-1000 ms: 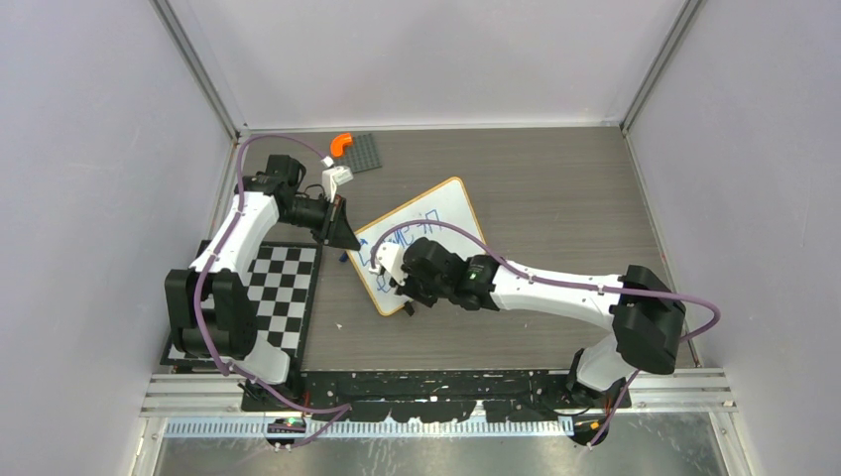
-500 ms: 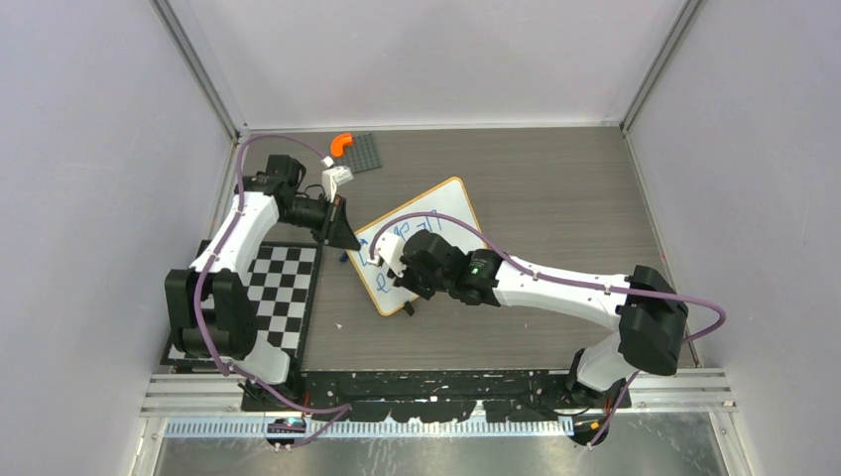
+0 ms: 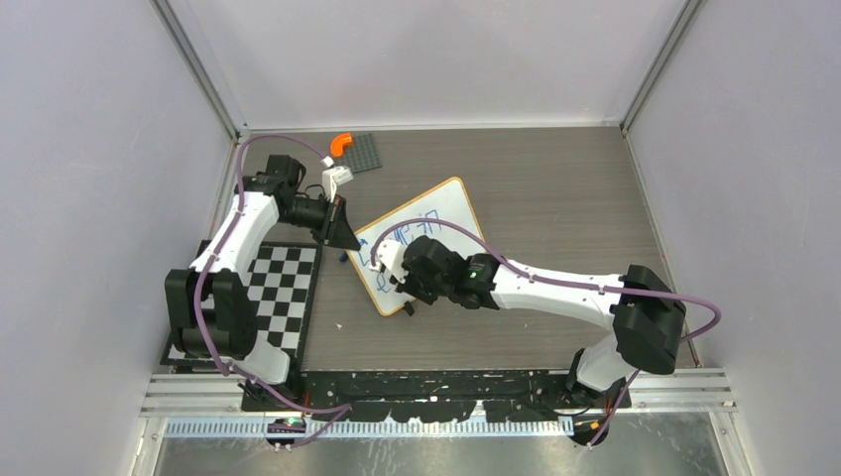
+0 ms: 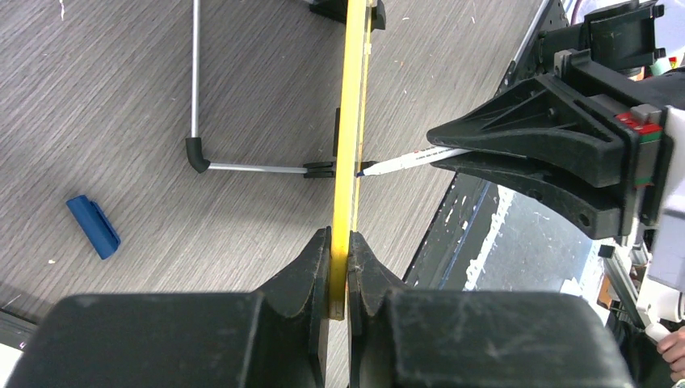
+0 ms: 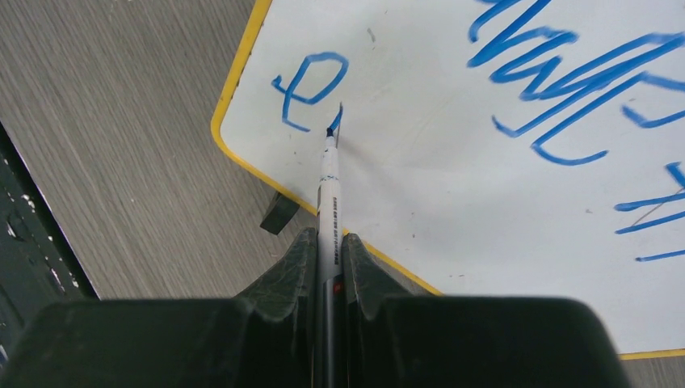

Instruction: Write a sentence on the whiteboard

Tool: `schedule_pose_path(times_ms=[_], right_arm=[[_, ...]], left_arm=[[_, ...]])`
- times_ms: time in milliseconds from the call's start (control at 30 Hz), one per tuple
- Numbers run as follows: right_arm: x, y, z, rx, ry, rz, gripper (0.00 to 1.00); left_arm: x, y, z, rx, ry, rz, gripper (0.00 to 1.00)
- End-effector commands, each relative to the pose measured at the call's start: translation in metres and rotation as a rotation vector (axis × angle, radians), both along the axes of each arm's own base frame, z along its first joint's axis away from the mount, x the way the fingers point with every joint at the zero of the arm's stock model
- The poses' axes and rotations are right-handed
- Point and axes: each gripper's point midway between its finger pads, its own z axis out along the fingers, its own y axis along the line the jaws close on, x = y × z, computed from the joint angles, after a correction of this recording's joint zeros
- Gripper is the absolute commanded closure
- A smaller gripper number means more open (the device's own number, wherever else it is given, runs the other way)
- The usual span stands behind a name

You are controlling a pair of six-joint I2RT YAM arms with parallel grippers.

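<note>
My L claw [image 4: 339, 244] clamps whiteboard [image 3: 448, 203] edge, long axis 8-to-2 o'clock; R claw [image 5: 329, 239] grips pen [image 5: 329, 182], tip on board.

The whiteboard [image 4: 349, 121] stands edge-on between the fingers of the left gripper [image 4: 339, 238] and runs straight ahead of them; a cap [image 4: 93, 226] lies on the table [image 4: 121, 121] to their left; the marker [image 5: 329, 186] juts forward from between the fingers of the right gripper [image 5: 329, 238], its tip touching the board; the sentence [image 5: 565, 89] spreads ahead and right of them
</note>
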Motion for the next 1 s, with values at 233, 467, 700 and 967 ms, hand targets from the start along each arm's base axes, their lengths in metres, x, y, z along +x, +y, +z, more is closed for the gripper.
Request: schedule_pose_path(times_ms=[233,467,700,967], right_arm=[[0.002,-0.007,-0.003,0.003,-0.007,-0.019,1.00],[0.021,0.000,0.021,0.051,-0.040,-0.053,1.00],[0.026,-0.003,0.031,0.064,-0.037,-0.058,1.00],[0.010,-0.012,0.024,0.050,0.009,-0.027,1.00]], left_arm=[[0.004,0.003,0.003,0.016,-0.032,0.003,1.00],[0.003,0.003,0.004,0.019,-0.034,0.003,1.00],[0.003,0.003,0.004,0.018,-0.037,0.001,1.00],[0.003,0.002,0.005,0.013,-0.038,0.000,1.00]])
